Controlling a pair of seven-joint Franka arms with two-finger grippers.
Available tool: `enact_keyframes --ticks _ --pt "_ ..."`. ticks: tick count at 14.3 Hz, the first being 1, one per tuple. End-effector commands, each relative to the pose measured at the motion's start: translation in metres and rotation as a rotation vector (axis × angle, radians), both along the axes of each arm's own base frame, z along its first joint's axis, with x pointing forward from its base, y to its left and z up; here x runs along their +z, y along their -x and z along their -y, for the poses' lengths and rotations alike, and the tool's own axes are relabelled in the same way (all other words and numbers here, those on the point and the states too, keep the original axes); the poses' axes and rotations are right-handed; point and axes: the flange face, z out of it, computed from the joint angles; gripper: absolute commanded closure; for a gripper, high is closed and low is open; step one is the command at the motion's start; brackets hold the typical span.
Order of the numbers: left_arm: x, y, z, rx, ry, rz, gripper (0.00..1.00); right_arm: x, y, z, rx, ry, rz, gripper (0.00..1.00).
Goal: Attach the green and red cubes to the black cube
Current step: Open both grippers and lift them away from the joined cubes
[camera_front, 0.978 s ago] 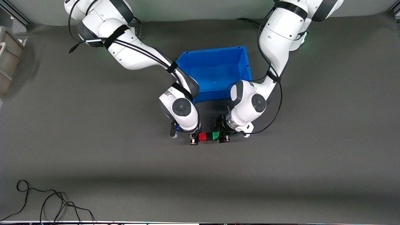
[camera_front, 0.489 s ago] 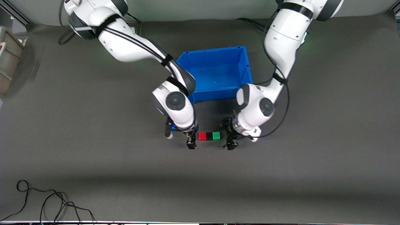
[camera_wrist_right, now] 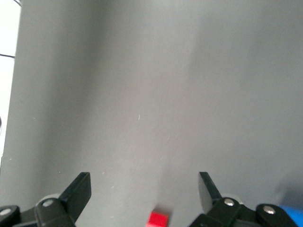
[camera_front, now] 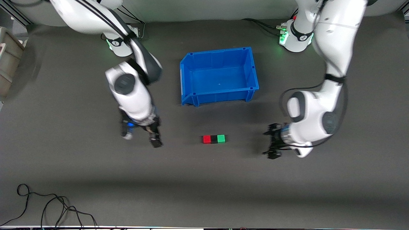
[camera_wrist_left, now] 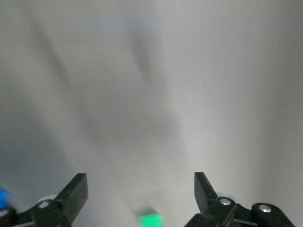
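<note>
The red cube, the black cube and the green cube lie joined in one row on the dark table, black in the middle. My right gripper is open and empty, apart from the row toward the right arm's end. My left gripper is open and empty, apart from the row toward the left arm's end. The left wrist view shows the green cube between that gripper's spread fingers, farther off. The right wrist view shows the red cube likewise, beyond the right gripper.
An empty blue bin stands on the table farther from the front camera than the cube row. A beige crate sits at the right arm's end of the table. A black cable lies near the front edge.
Both grippers have let go of the cube row and drawn away from it, each toward its own arm's end. The three cubes stay joined on the table.
</note>
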Motion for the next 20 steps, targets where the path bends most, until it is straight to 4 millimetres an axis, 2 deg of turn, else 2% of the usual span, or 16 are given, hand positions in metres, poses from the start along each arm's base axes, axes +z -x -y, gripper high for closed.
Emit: enact_keyframes --ticks 1,3,5,7,8,9,10,11,13,14,16,17,20 --pt "0.054 0.021 -0.061 -0.248 -0.093 -0.018 0.00 0.045 0.032 0.045 0.236 0.082 -0.092 0.00" --pt "0.084 0.025 -0.091 -0.414 -0.119 0.012 0.00 0.082 0.034 0.088 0.391 0.041 -0.124 0.00" --pt "0.106 0.030 -0.115 -0.537 -0.094 0.037 0.00 0.125 0.039 0.121 0.559 0.023 -0.128 0.00" --pt "0.131 0.037 -0.142 -0.668 -0.067 0.077 0.00 0.177 0.039 0.149 0.680 0.033 -0.172 0.00" --pt "0.146 0.041 -0.146 -0.739 -0.056 0.102 0.00 0.198 0.037 0.177 0.741 0.032 -0.180 0.00" --pt "0.160 0.043 -0.156 -0.811 -0.056 0.144 0.00 0.208 0.040 0.191 0.855 0.030 -0.203 0.00" --pt "0.175 0.044 -0.161 -0.912 -0.068 0.191 0.00 0.217 0.042 0.194 0.948 0.038 -0.201 0.00" --pt "0.190 0.047 -0.161 -1.028 -0.098 0.222 0.00 0.225 0.042 0.195 0.999 0.046 -0.189 0.00" --pt "0.212 0.051 -0.157 -1.193 -0.150 0.259 0.00 0.223 0.042 0.197 1.019 0.056 -0.196 0.00" --pt "0.225 0.053 -0.155 -1.227 -0.183 0.268 0.00 0.217 0.041 0.202 1.069 0.053 -0.206 0.00" --pt "0.251 0.060 -0.138 -1.280 -0.232 0.272 0.00 0.215 0.040 0.212 1.173 0.058 -0.207 0.00" --pt "0.261 0.061 -0.125 -1.281 -0.228 0.269 0.00 0.215 0.039 0.222 1.166 0.058 -0.205 0.00" --pt "0.288 0.066 -0.121 -1.318 -0.231 0.250 0.00 0.212 0.034 0.247 1.290 0.067 -0.190 0.00"
